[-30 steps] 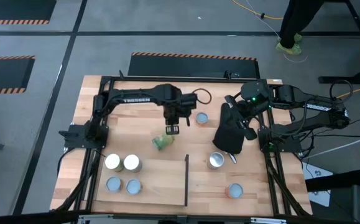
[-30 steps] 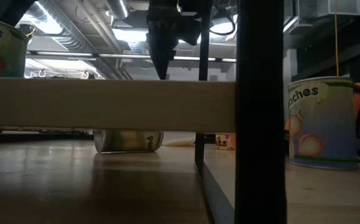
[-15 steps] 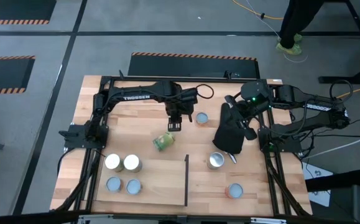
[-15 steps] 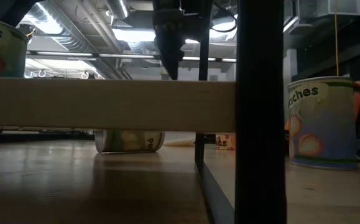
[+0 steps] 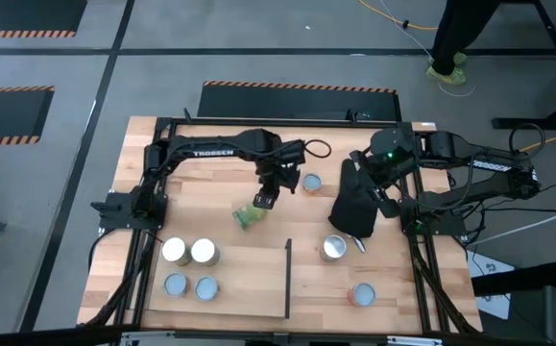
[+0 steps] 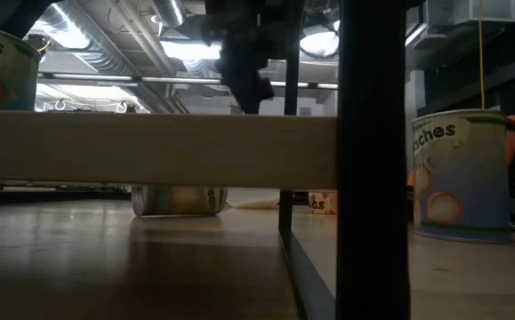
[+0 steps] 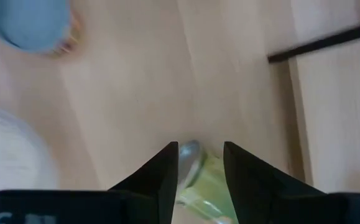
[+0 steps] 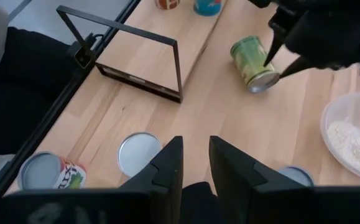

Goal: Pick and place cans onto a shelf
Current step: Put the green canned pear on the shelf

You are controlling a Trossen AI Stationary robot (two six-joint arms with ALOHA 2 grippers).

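Green-label can (image 5: 248, 217) — just below left pincer (image 5: 266, 200)

**Two Dark Arms, White Lettering**

Both arms are black, built of boxy links and rounded joints. The left arm (image 5: 215, 149) carries white TROSSEN lettering along its long link, and a black cable loops beside its wrist. The right arm (image 5: 470, 163) shows a small green light near its wrist. Each gripper's fingers (image 7: 161, 177) are dark, wedge-shaped, tapering to narrow tips.
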